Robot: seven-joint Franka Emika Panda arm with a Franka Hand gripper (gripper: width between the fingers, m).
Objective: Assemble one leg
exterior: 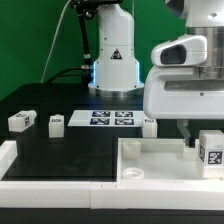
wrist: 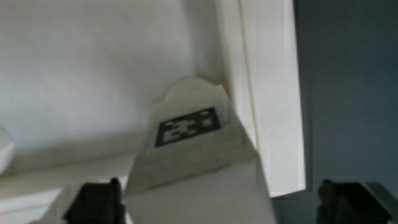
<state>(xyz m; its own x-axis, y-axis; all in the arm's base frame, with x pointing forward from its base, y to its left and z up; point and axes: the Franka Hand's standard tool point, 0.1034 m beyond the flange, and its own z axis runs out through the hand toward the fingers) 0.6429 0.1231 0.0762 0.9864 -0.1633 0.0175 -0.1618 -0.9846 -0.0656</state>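
Wrist view: leg (wrist: 187, 140) lies between gripper (wrist: 222, 205) fingers, spread wide, not touching; long axis runs away from wrist. Exterior view: leg (exterior: 210, 150) sits in tray (exterior: 150, 158), just beside gripper (exterior: 190, 138).

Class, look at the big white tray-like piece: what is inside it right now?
One leg stands inside the tray-like piece near its wall, below the gripper. The leg's base and the floor beneath it are hidden.

The leg (exterior: 211, 151) stands at the tray (exterior: 150, 165) (exterior view's right), marker board (exterior: 103, 119) behind.
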